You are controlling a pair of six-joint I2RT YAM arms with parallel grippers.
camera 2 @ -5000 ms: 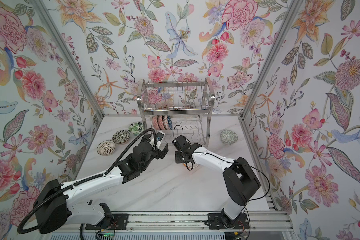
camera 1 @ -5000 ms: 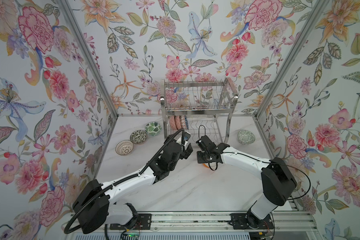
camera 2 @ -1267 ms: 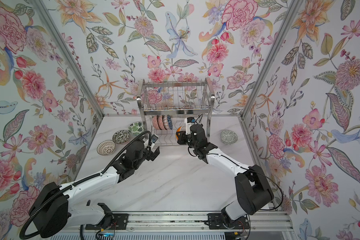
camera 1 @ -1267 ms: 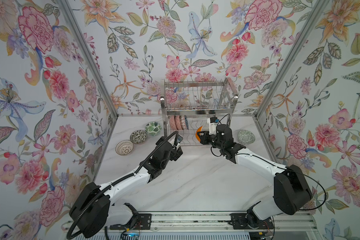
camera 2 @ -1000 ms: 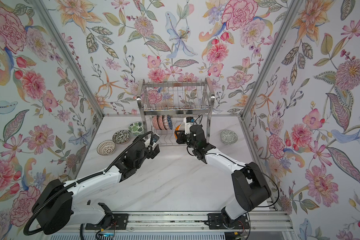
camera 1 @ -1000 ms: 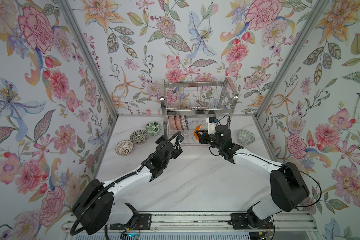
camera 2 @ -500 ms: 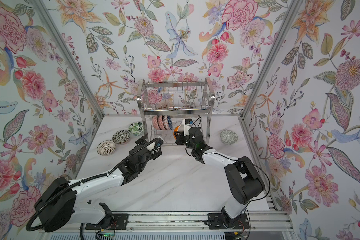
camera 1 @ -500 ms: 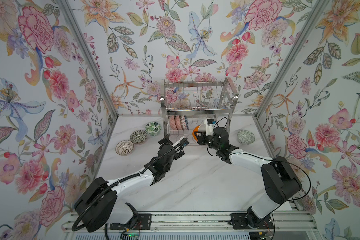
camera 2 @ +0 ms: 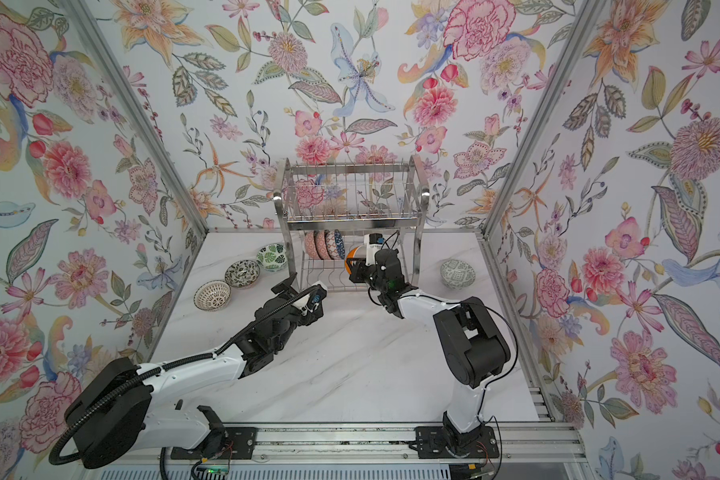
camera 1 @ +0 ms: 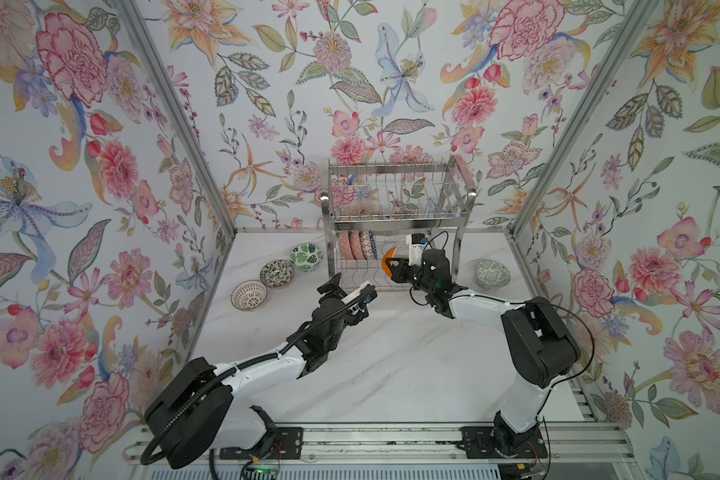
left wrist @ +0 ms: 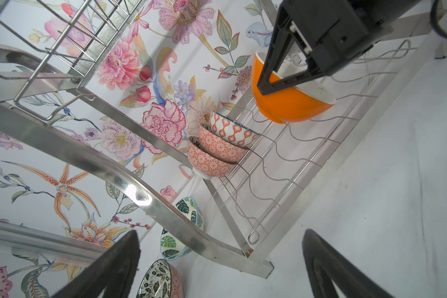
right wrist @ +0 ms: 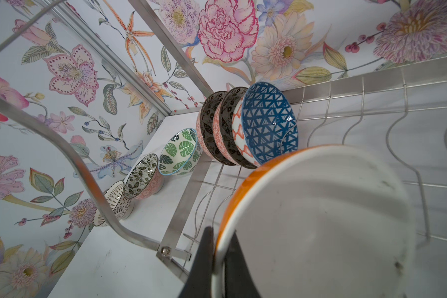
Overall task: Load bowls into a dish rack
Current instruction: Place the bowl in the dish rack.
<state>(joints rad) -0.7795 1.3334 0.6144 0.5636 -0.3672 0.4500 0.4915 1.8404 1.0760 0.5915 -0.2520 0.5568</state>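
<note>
The steel dish rack (camera 1: 395, 226) (camera 2: 350, 224) stands at the back of the table. On its lower tier three patterned bowls (camera 1: 356, 245) (right wrist: 243, 123) lean on edge at the left end. My right gripper (camera 1: 393, 266) (right wrist: 218, 232) is shut on the rim of a white bowl with an orange outside (camera 1: 387, 259) (left wrist: 289, 103) (right wrist: 320, 219), held tilted over the lower wires a little right of those three. My left gripper (camera 1: 352, 286) (left wrist: 221, 232) is open and empty just before the rack's front left foot.
Three loose bowls sit on the table left of the rack: green leaf (camera 1: 306, 257), black-white floral (camera 1: 277, 273), dotted white (camera 1: 249, 294). A green patterned bowl (camera 1: 492, 273) sits right of it. The rack's curved leg (left wrist: 140, 180) is close to my left gripper.
The right gripper has carried the orange bowl up and back from in front of the rack to over the lower tier. The left gripper has stayed near the rack's front, still open.
</note>
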